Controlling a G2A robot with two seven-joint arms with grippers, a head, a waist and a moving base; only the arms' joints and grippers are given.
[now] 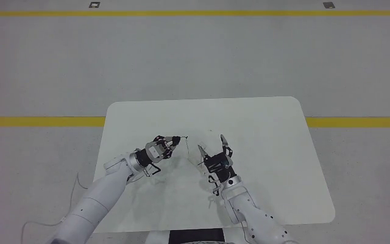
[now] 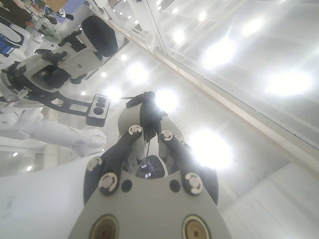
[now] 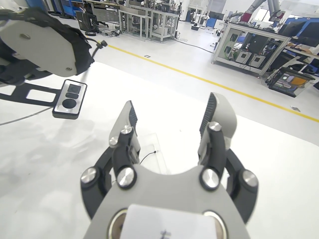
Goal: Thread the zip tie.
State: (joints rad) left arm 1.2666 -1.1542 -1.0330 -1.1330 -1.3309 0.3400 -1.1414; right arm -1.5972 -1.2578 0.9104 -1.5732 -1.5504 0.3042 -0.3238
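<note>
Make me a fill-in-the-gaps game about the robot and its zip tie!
1. The left gripper is ____ on the black zip tie.
2. The right gripper is ____ and holds nothing.
3. Both grippers are over a ____ table.
4. The stripes on the floor are ____.

Missing words: shut, open, white, yellow.

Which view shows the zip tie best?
The right wrist view: the zip tie juts from the left gripper against pale floor. The top view shows a sliver; the left wrist view silhouettes it against glare.
</note>
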